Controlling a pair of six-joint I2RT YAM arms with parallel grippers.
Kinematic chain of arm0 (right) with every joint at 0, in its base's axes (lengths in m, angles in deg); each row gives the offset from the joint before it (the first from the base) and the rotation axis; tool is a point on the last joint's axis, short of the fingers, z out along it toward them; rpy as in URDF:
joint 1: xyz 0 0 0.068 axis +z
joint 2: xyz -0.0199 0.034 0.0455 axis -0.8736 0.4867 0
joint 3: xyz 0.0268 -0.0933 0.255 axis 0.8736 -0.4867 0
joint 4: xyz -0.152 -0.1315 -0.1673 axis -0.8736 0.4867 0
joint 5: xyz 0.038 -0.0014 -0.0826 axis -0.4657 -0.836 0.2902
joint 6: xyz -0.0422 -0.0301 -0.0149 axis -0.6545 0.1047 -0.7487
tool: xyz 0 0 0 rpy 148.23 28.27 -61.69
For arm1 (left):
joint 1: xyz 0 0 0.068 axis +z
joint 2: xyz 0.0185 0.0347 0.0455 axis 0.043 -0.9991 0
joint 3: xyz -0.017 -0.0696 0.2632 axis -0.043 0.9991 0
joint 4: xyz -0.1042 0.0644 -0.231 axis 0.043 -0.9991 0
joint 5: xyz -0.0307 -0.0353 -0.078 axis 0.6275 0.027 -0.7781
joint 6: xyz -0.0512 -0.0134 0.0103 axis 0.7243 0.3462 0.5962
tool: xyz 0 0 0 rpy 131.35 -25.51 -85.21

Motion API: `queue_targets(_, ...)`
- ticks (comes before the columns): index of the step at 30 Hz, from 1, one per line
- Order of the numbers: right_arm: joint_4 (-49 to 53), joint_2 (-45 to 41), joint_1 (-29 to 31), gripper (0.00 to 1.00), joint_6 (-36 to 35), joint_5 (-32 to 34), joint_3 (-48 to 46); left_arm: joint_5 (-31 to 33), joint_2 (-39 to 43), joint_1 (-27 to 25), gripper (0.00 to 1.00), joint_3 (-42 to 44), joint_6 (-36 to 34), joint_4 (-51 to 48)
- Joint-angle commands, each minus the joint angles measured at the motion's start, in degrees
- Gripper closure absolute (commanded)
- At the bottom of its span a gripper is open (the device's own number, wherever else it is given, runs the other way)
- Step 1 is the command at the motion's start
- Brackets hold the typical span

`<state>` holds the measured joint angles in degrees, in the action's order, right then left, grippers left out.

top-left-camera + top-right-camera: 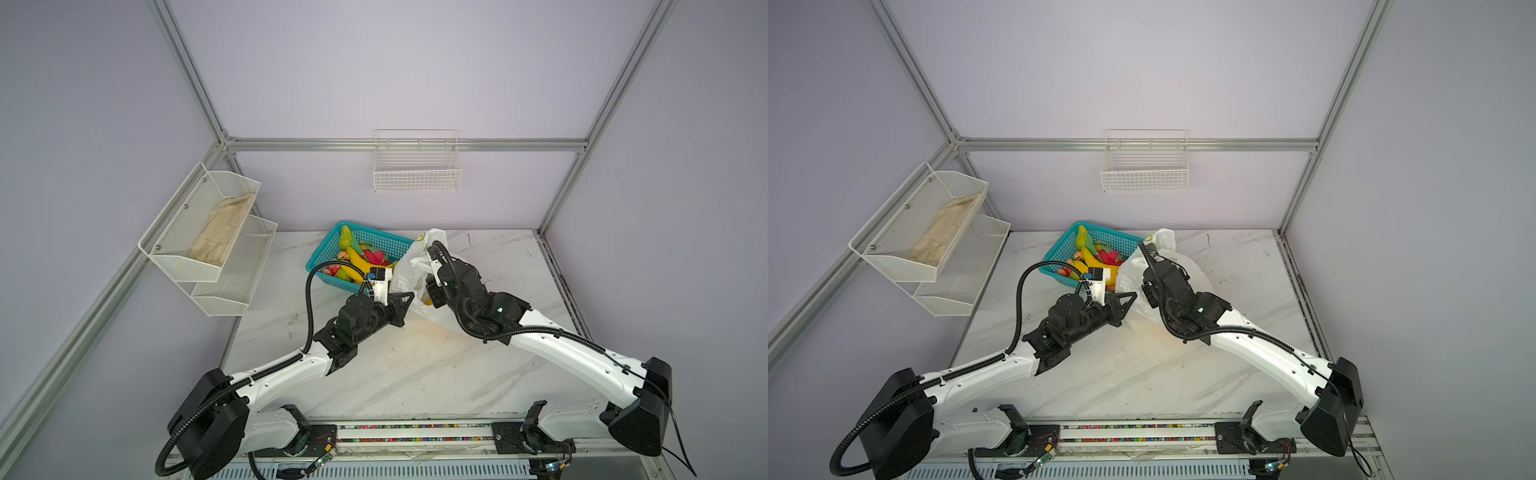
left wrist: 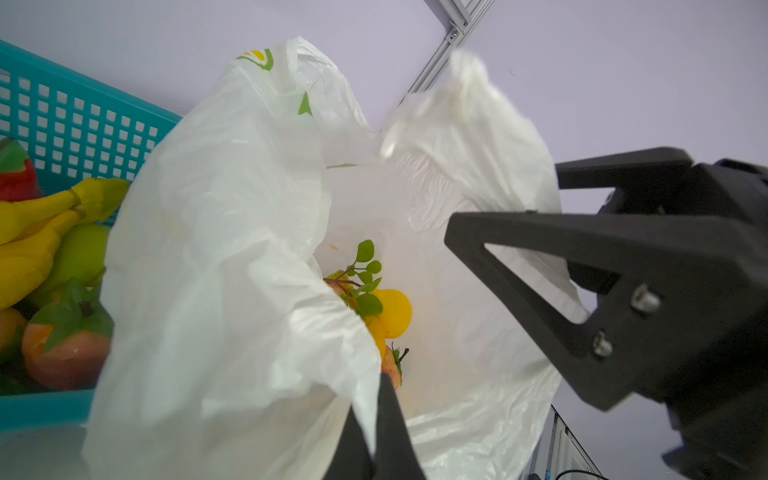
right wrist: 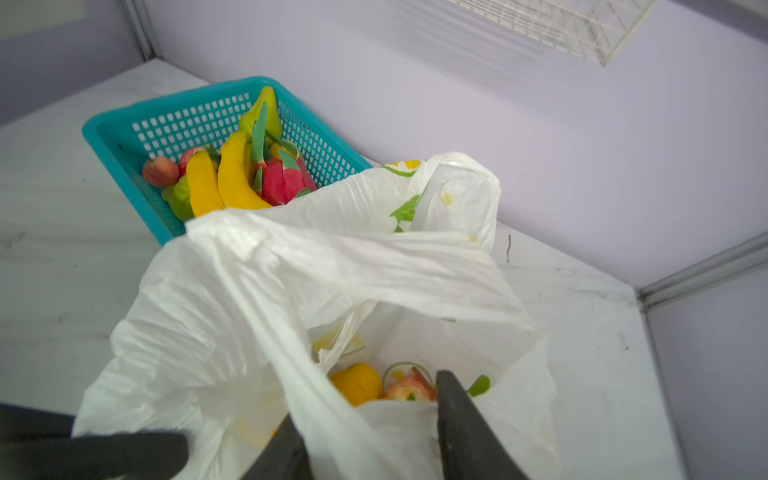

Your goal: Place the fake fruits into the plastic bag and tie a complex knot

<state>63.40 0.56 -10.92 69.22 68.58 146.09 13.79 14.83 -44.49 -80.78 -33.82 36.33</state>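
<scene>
The plastic bag (image 1: 409, 272) (image 1: 1133, 274) (image 2: 232, 249) (image 3: 332, 266) stands open on the table, right of the teal basket. Inside it lie a yellow fruit (image 2: 394, 311) (image 3: 359, 382), a small red one and green leaves. More fake fruits (image 1: 360, 258) (image 1: 1096, 257) (image 3: 237, 174), bananas, a dragon fruit and pears, fill the basket. My left gripper (image 1: 412, 294) (image 2: 374, 399) is shut on the bag's near rim. My right gripper (image 3: 365, 399) (image 2: 503, 199) reaches into the bag's mouth, its jaws apart with a fold of the bag's plastic between them. No knot shows.
The teal mesh basket (image 1: 376, 231) (image 1: 1059, 249) (image 2: 83, 120) (image 3: 174, 108) touches the bag at the back of the marble table (image 1: 415, 365). A white wire basket (image 1: 417, 174) hangs on the back wall. A two-tier mesh shelf (image 1: 216, 257) is fixed to the left wall.
</scene>
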Motion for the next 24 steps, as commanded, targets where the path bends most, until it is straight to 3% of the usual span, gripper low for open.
queue_targets(1,-5.0,-5.7,-3.4,0.72,4.4,2.3,-1.7,2.5,2.2,0.3,1.00,2.8,-2.8,-0.7)
queue_targets(4,-8.0,-10.2,-11.0,0.82,9.4,-10.1,-4.9,6.5,4.7,0.3,0.91,4.3,-6.2,-3.9)
queue_targets(6,-10.8,-12.4,-14.6,0.87,12.6,-18.7,-7.7,9.9,7.6,0.3,0.76,5.0,-9.8,-6.9)
queue_targets(9,-12.8,-12.9,-15.6,0.90,15.5,-25.1,-10.3,15.8,12.8,0.2,0.58,4.1,-15.4,-12.7)
queue_targets(12,-14.4,-13.1,-15.6,0.91,17.5,-28.1,-12.1,21.6,17.3,-0.3,0.49,2.0,-20.6,-17.6)
queue_targets(16,-17.0,-14.8,-15.6,0.92,19.3,-30.1,-15.0,24.9,19.2,-1.8,0.45,-3.8,-27.4,-20.7)
queue_targets(24,-20.8,-17.7,-15.6,0.94,23.7,-30.6,-19.2,23.4,5.9,-9.0,0.40,-23.9,-47.4,-28.3)
